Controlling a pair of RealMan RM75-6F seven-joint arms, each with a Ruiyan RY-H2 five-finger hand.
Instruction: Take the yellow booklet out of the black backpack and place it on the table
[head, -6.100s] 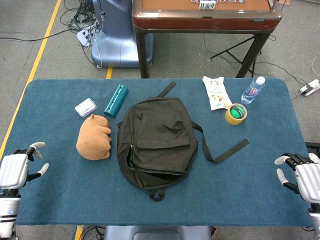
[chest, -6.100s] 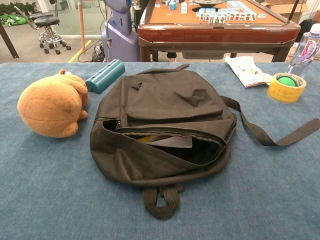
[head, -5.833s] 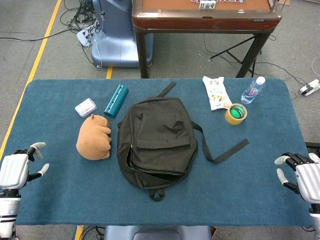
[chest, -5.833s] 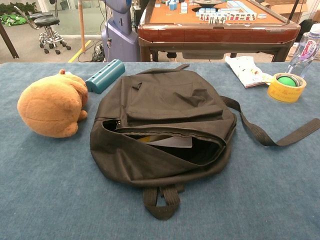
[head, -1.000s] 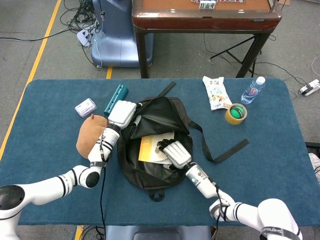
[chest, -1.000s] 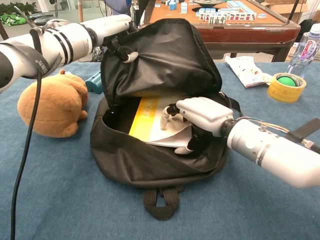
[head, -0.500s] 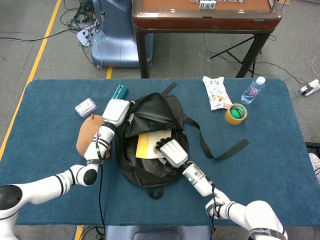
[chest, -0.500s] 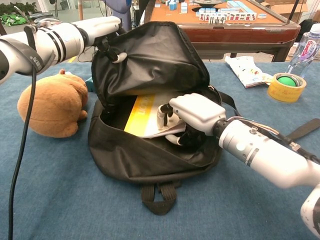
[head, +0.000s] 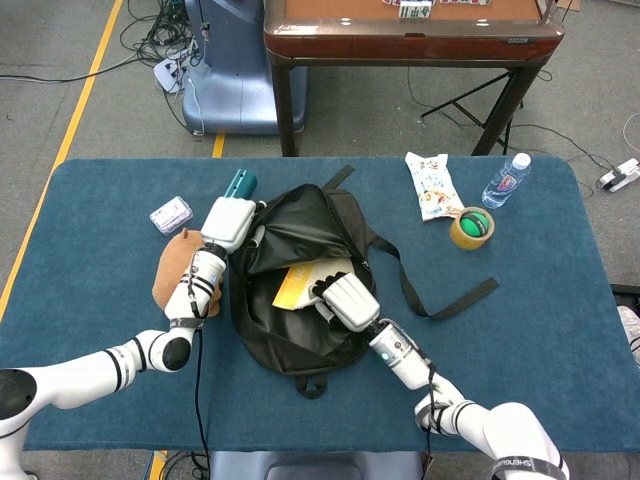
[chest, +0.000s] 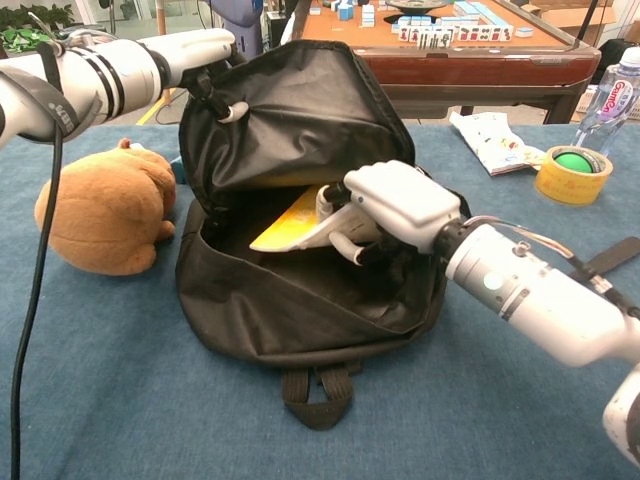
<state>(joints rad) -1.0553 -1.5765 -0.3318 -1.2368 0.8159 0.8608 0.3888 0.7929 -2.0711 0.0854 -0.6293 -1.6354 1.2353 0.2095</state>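
The black backpack (head: 300, 310) (chest: 300, 300) lies in the middle of the blue table with its mouth wide open. My left hand (head: 228, 222) (chest: 205, 55) grips the upper flap at its left edge and holds it raised. My right hand (head: 342, 298) (chest: 390, 208) is inside the opening and holds the yellow booklet (head: 290, 285) (chest: 290, 222), which is tilted up from the bag's floor. White pages show under the fingers. The booklet is still within the bag's mouth.
A brown plush toy (head: 172, 280) (chest: 100, 215) sits left of the bag, a teal case (head: 240, 183) and a small white box (head: 171, 214) behind it. A snack bag (head: 433, 186), tape roll (head: 471, 228) and water bottle (head: 506, 180) stand at the back right. A bag strap (head: 455, 300) trails right.
Earlier both hands were at the table's near corners and the bag was nearly closed. Over the last second my right hand has lifted the booklet's edge up inside the opened bag.
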